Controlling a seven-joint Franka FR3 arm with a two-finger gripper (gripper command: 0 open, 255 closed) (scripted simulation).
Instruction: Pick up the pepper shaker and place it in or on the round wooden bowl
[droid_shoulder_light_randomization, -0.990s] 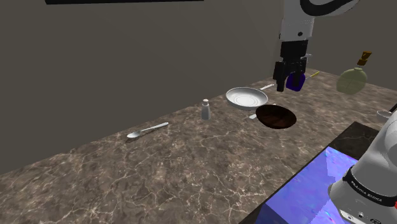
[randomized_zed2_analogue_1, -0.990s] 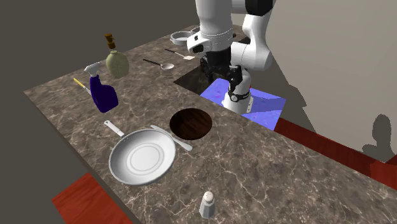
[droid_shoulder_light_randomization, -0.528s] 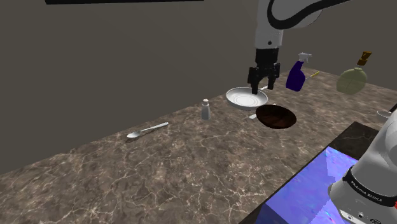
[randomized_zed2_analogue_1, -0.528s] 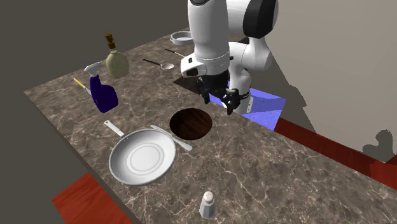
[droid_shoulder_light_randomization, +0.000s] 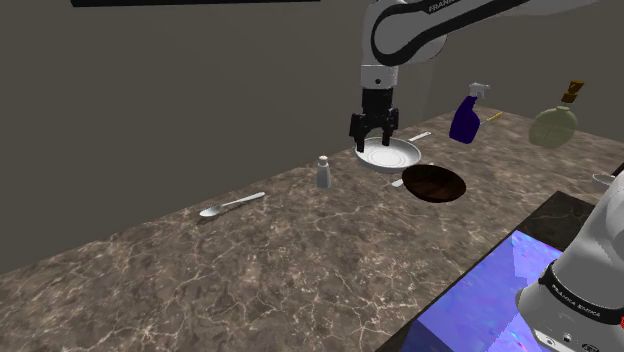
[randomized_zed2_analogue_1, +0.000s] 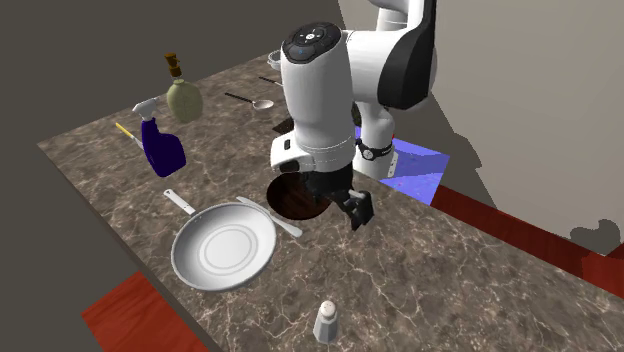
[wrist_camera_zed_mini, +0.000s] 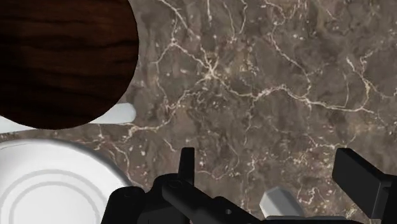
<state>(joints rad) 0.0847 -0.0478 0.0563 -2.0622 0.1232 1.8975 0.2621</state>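
Where marble (wrist_camera_zed_mini: 254, 83) spreads, a round wood-grained bowl (wrist_camera_zed_mini: 57, 57) sits.

arm (droid_shoulder_light_randomization: 430, 22) extended, wrist vertical, gripper (droid_shoulder_light_randomization: 372, 144) pointing down, fingers (wrist_camera_zed_mini: 359, 181) wide apart, holding nothing

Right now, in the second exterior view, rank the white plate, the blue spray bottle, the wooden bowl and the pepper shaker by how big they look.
1. white plate, largest
2. blue spray bottle and dark wooden bowl: too close to rank, since the arm hides part of the bowl
3. pepper shaker, smallest, though nearest the camera
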